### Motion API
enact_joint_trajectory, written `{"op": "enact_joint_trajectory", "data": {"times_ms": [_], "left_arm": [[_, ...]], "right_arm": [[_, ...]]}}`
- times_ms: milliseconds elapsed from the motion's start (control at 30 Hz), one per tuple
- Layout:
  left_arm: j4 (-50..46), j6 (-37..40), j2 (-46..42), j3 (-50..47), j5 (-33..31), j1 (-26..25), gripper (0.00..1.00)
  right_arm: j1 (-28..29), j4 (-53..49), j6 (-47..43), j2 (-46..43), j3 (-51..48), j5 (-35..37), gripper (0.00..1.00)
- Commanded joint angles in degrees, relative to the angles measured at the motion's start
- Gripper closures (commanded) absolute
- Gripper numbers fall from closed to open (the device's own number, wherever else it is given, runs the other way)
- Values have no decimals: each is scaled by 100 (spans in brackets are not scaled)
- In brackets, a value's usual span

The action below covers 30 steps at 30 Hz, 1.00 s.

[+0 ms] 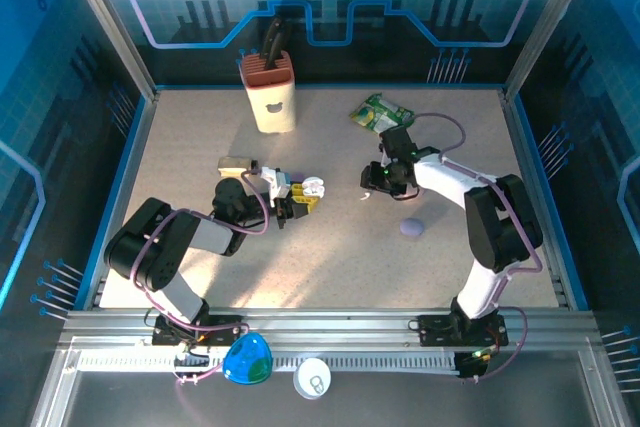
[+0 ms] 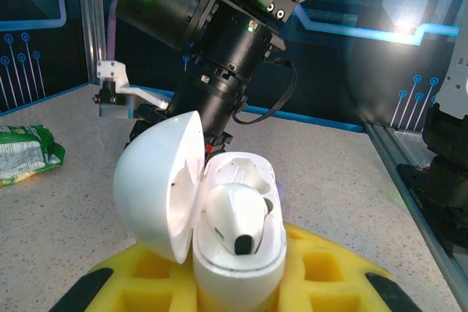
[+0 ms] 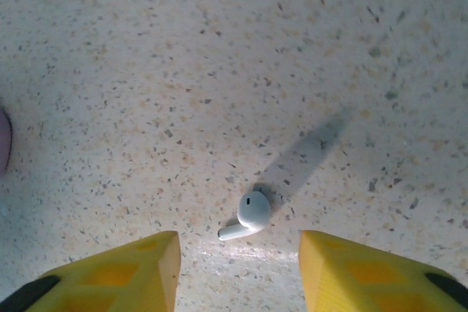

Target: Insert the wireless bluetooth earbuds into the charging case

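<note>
White earbud (image 3: 248, 217) on table (image 3: 219, 71), right gripper (image 3: 238, 264) spread around it, left gripper (image 2: 234, 294) pinching open white charging case (image 2: 241, 264)

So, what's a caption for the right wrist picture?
White earbud lies on the speckled table before the right hand's open fingers.

Warm pool on the table (image 1: 330, 267), blue gloom around it.
Ahead of my right claw (image 3: 238, 268) the earbud (image 3: 252, 213) threw a long soft shadow away and rightward; I saw glare between the fingers (image 3: 117, 268). In my left claw (image 2: 234, 294) the charging case (image 2: 157, 180) looked sharp; beyond it a wall panel (image 2: 406, 27) flared white.
</note>
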Motion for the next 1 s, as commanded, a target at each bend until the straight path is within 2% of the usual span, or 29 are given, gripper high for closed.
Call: {"op": "enact_joint_trajectory", "data": {"times_ms": [0, 200, 567, 967], "left_arm": [[156, -102, 55, 1, 10, 64, 88], [156, -96, 47, -18, -6, 60, 88], [157, -99, 91, 11, 5, 62, 88], [157, -118, 64, 3, 21, 62, 88]], "right_arm": [[-21, 300, 535, 200, -25, -388, 56], [-95, 405, 572, 492, 77, -636, 60], [-100, 354, 366, 644, 106, -770, 61], [-148, 182, 366, 1058, 370, -747, 69]]}}
